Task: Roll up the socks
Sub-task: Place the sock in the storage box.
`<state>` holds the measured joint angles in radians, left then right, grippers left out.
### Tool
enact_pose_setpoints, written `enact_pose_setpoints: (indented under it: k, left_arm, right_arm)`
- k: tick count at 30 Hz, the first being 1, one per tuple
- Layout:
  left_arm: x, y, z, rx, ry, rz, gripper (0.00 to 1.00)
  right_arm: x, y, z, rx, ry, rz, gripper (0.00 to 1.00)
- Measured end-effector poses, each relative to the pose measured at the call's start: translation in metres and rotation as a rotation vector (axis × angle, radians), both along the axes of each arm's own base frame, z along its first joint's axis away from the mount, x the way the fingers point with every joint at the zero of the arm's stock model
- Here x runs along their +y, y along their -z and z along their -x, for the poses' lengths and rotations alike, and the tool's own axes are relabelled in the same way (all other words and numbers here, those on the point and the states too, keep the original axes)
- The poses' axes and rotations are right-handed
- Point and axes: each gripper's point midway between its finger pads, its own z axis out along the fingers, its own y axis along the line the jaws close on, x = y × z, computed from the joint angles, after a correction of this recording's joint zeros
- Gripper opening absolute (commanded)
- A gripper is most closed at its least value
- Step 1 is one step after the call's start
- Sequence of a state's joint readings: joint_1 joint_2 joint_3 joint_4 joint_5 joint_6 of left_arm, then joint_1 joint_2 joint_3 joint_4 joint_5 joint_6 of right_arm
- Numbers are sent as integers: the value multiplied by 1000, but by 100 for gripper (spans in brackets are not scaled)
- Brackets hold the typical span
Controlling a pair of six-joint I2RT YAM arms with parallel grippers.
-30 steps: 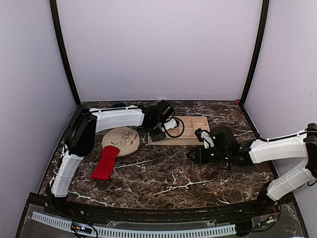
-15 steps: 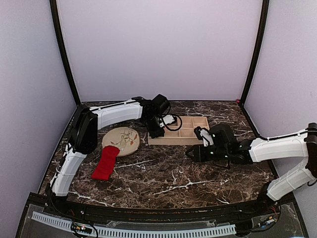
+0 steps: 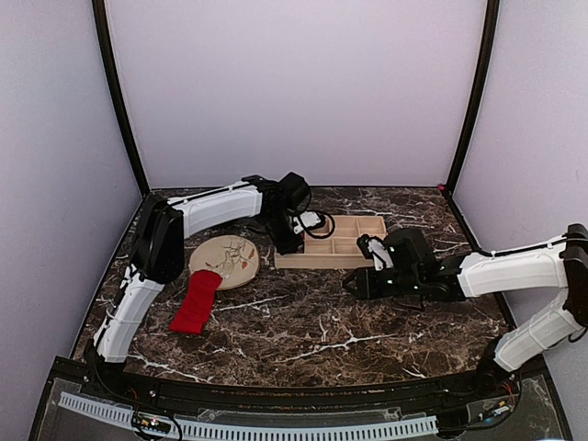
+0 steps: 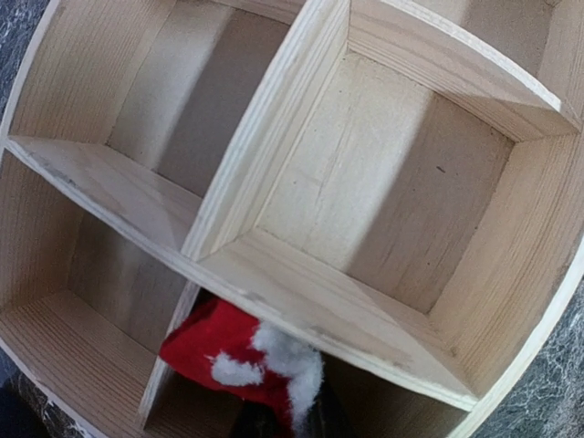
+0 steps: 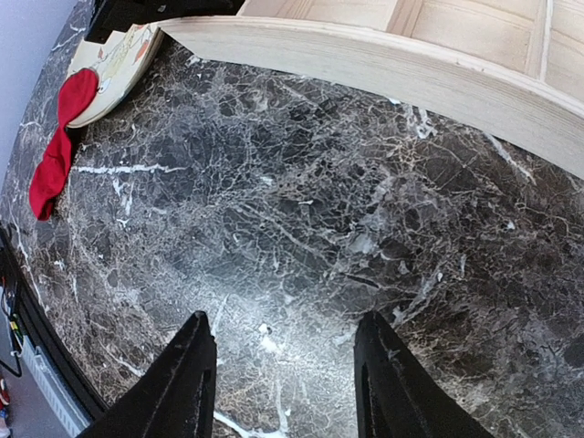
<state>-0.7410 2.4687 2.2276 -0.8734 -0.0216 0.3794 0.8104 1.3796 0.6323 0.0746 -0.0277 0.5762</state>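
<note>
A flat red sock (image 3: 196, 300) lies on the marble at the left, its top end on the round plate (image 3: 230, 255); it also shows in the right wrist view (image 5: 57, 151). My left gripper (image 3: 287, 237) hangs over the left end of the wooden tray (image 3: 344, 260). In the left wrist view it (image 4: 294, 422) is shut on a bunched red sock with white fluff (image 4: 219, 342), held just above a tray divider (image 4: 301, 306). My right gripper (image 5: 287, 365) is open and empty over bare marble, in front of the tray; it also shows in the top view (image 3: 358, 281).
The tray has several empty compartments (image 4: 383, 196). Its front wall (image 5: 411, 68) lies just beyond my right gripper. The patterned plate (image 5: 119, 59) sits left of the tray. Black frame posts stand at the back corners.
My left gripper has turned in place over the tray's left end, still holding the sock. My right gripper has shifted slightly left.
</note>
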Motion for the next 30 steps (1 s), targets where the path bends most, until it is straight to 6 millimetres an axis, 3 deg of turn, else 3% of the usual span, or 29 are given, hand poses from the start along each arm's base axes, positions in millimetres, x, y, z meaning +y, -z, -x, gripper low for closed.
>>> enact_pose_setpoints:
  k: [8, 17, 30]
  left_arm:
    - [2, 3, -3, 41, -25, 31, 10]
    - [0, 3, -7, 110, -89, 113, 28]
    - [-4, -3, -6, 180, -169, 194, 38]
  right_arm:
    - [4, 1, -3, 7, -2, 5, 49]
    - [10, 3, -8, 16, -7, 11, 49]
    - [13, 4, -6, 29, -21, 10, 53]
